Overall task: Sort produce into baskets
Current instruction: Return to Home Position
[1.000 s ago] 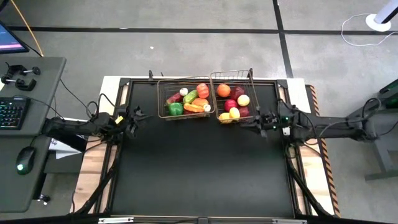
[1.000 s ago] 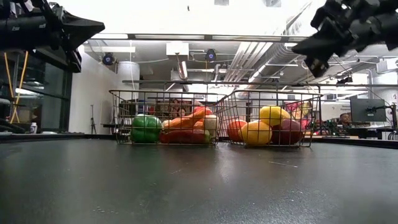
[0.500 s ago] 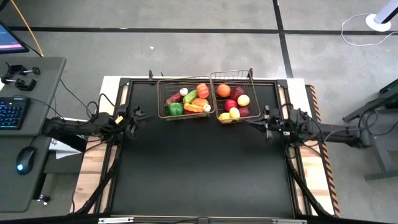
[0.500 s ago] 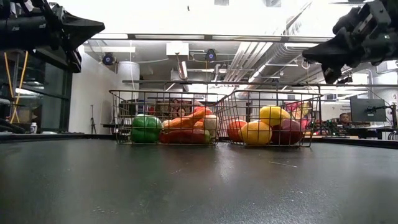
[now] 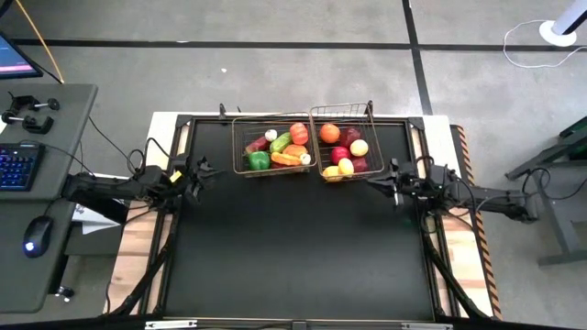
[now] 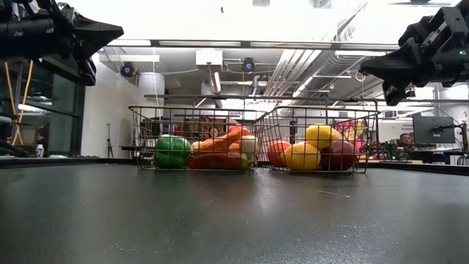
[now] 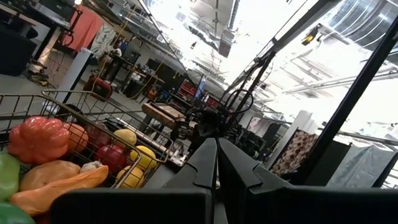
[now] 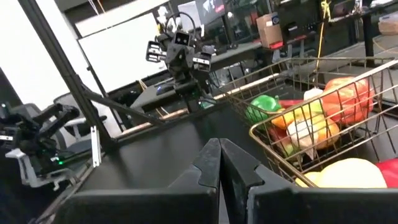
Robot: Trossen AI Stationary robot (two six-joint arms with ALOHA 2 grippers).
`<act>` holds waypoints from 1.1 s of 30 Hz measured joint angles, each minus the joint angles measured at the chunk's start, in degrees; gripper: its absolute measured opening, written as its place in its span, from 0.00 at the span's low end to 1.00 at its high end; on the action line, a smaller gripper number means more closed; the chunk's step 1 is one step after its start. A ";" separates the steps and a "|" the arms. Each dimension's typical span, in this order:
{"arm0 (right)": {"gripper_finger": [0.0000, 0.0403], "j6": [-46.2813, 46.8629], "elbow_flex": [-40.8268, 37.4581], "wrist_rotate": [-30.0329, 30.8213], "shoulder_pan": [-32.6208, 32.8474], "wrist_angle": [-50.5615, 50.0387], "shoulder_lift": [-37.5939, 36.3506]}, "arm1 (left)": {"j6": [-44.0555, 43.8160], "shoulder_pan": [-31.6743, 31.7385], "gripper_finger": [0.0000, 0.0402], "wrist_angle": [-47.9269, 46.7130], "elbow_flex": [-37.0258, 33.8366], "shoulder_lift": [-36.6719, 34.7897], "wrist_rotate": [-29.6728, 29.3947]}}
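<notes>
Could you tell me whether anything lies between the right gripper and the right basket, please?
Nothing visible does. The right gripper, shut, hangs raised by the right basket's front corner, with only bare table below it. The left gripper, shut, waits at the table's left side.

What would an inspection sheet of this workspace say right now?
Surface: black table top, nothing loose on it.
Job's things: left wire basket holds green pepper, orange pumpkin and more; right wire basket holds lemon, red apple and more.
Clutter: nothing seen.
Grippers: left gripper and right gripper shut, empty, raised at opposite table sides.
Cables: wires loop beside the left arm.
Surroundings: keyboard and mouse on a side desk; workshop behind.
</notes>
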 joint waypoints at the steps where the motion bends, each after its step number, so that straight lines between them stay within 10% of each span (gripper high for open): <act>1: 0.00 0.36 0.03 0.10 0.27 -0.29 -0.51 | -0.04 0.01 0.01 -0.02 0.00 0.01 -0.01; 33: 0.00 -3.35 0.12 4.13 4.47 -2.75 -5.55 | -0.06 -0.01 0.01 -0.64 0.09 0.12 0.03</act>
